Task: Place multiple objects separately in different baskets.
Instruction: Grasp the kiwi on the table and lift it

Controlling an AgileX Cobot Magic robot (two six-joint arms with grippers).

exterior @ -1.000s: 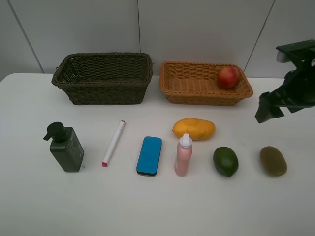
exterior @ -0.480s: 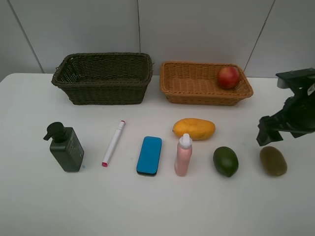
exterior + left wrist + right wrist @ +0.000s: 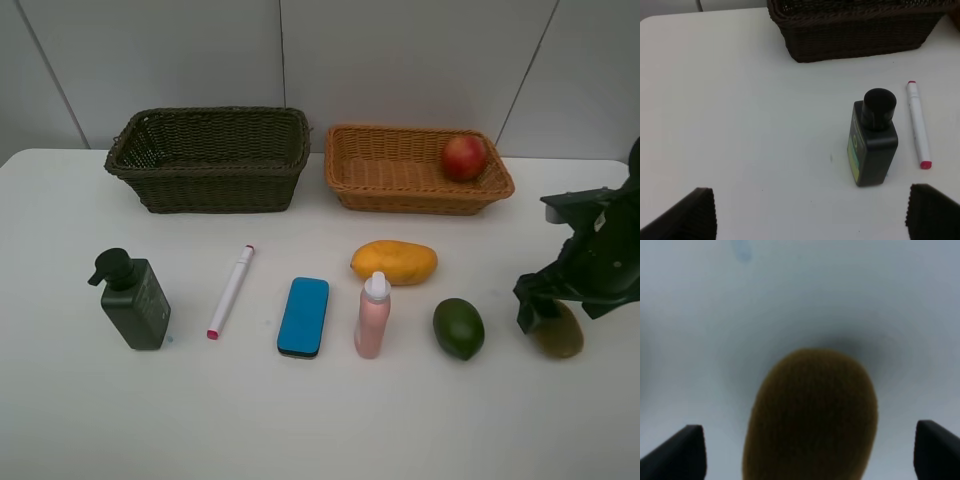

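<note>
Right end effector [image 3: 811, 452] agape, straddling brown kiwi [image 3: 812, 405] on white table [image 3: 790, 290]

White table [image 3: 300, 420], grey panelled wall [image 3: 400, 60]

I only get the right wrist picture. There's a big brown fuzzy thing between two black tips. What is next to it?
Observer: That's a kiwi. A green avocado lies beside it on the table, not touching it.
Operator: Is any fruit in a basket yet?
Observer: Yes, a red apple sits in the orange basket.
Operator: What's the other pincer doing?
Observer: The left pincer is open above the table, with a dark pump bottle in front of it.
</note>
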